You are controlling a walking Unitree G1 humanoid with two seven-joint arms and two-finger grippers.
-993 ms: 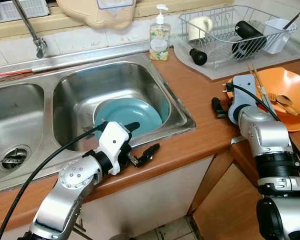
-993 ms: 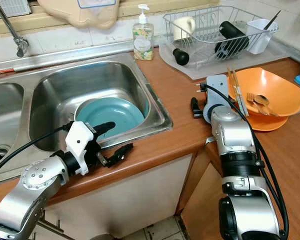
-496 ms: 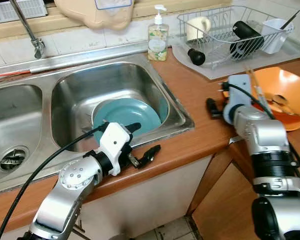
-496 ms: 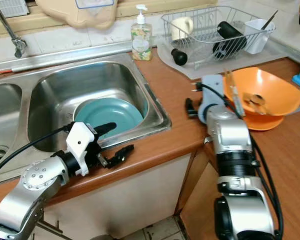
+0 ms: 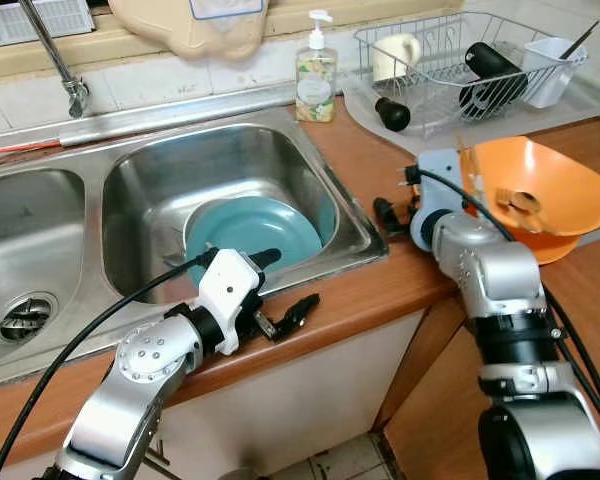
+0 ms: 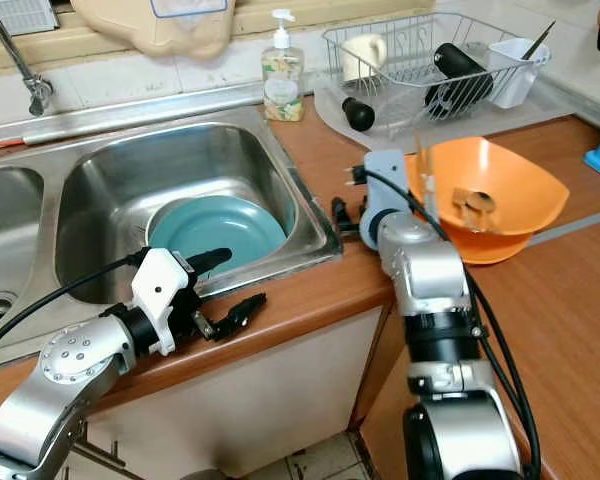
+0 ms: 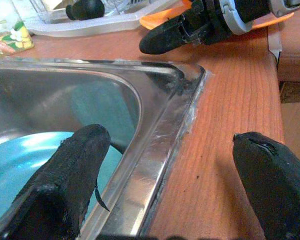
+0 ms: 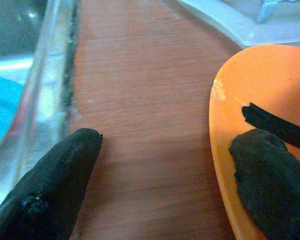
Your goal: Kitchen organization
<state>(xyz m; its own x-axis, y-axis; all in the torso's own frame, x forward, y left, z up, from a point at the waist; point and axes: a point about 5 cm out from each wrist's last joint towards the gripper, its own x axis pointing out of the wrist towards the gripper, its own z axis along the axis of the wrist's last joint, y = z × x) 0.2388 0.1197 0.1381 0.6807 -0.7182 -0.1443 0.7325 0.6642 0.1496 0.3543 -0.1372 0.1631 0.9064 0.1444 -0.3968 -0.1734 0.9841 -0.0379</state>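
A teal plate (image 5: 255, 230) lies in the right basin of the steel sink (image 5: 355, 215). My left gripper (image 5: 283, 285) hovers open over the sink's front rim, one finger above the basin, the other above the wooden counter (image 5: 380, 160). An orange bowl (image 5: 540, 195) with chopsticks (image 5: 470, 165) and a spoon sits tilted on the counter at the right. My right gripper (image 5: 388, 214) is low over the counter between sink and bowl, open. In the right wrist view one of its fingers (image 8: 270, 185) is over the bowl's inside and the other over the counter.
A wire dish rack (image 5: 460, 60) with a mug, a black bottle and a white cup stands at the back right. A soap bottle (image 5: 317, 75) stands behind the sink, the faucet (image 5: 65, 70) at the back left. The cabinet doors below the counter are shut.
My right arm has swung left toward the sink, and the orange bowl has shifted left and tilted with it. The left gripper has stayed put.
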